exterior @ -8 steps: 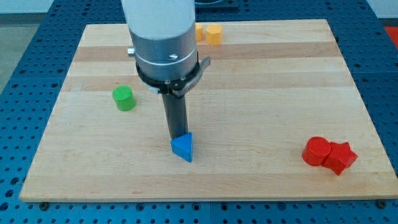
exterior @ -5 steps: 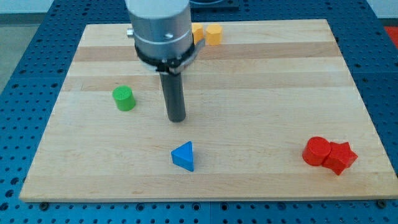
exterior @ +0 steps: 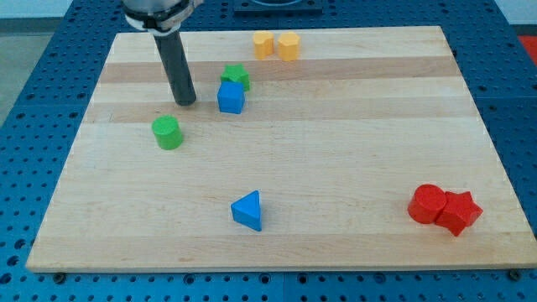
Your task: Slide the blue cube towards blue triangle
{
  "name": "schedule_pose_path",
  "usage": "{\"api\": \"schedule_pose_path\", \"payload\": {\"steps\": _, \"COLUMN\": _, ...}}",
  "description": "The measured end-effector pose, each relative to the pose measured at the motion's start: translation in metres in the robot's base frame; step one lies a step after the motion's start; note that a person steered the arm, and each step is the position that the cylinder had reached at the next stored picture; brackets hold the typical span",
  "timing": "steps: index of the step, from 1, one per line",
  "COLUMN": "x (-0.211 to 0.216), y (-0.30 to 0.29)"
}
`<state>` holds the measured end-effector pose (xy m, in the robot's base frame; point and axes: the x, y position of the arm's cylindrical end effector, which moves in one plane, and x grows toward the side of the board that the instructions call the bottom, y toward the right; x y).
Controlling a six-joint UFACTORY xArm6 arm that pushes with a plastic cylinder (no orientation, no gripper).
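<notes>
The blue cube (exterior: 231, 97) sits on the wooden board in the upper middle, touching a green star (exterior: 237, 77) just above it. The blue triangle (exterior: 247, 210) lies near the view's bottom, well below the cube. My tip (exterior: 185, 102) rests on the board to the left of the blue cube, a short gap apart, and just above and to the right of a green cylinder (exterior: 167, 132).
Two yellow blocks (exterior: 277, 44) stand at the board's top edge. A red cylinder (exterior: 427, 204) and a red star (exterior: 459, 211) touch each other at the lower right. The wooden board (exterior: 352, 126) is bordered by a blue perforated table.
The rod has moved up and to the left, away from the blue triangle, to a spot left of the blue cube. The cube and green star, earlier hidden by the arm, now show.
</notes>
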<state>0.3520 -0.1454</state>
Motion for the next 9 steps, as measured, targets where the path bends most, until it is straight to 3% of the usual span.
{"api": "schedule_pose_path", "payload": {"steps": 2, "x": -0.01, "y": 0.056}}
{"api": "schedule_pose_path", "payload": {"steps": 5, "x": 0.027, "y": 0.127}}
{"api": "schedule_pose_path", "payload": {"steps": 8, "x": 0.109, "y": 0.155}}
{"api": "schedule_pose_path", "payload": {"steps": 9, "x": 0.113, "y": 0.166}}
